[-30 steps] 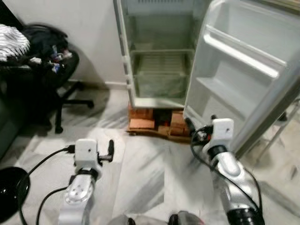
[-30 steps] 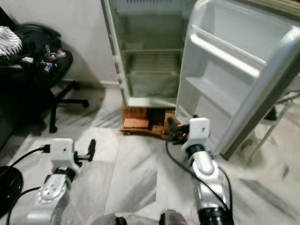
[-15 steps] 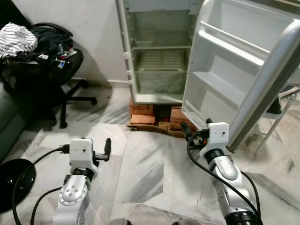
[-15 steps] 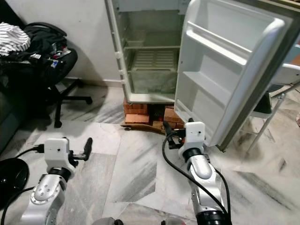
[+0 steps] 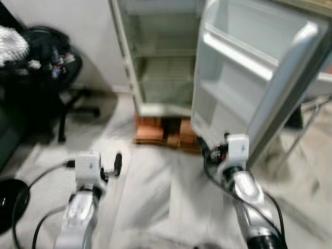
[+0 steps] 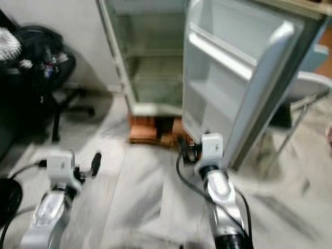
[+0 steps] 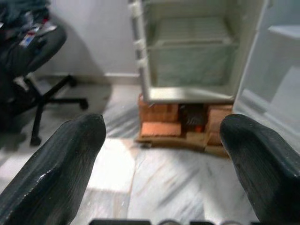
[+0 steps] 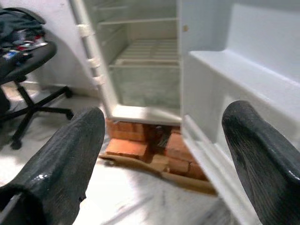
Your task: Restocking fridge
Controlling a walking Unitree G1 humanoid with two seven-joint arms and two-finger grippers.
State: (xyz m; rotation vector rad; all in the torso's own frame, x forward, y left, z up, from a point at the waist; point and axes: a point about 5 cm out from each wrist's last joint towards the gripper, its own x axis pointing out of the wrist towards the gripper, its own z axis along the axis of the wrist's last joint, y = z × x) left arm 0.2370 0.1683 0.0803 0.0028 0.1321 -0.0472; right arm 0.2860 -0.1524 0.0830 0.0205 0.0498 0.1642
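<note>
Both grippers gape before open fridge (image 5: 166,57).

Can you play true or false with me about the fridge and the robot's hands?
1. The fridge door is shut. False: it stands wide open.
2. The fridge sits on bricks. True.
3. The left gripper holds a bottle. False: its fingers are spread apart with nothing between them.
4. An office chair stands to the robot's left of the fridge. True.
5. The right gripper is open. True.

Glossy white plastic fridge (image 5: 171,57); marble floor (image 5: 150,192)
</note>
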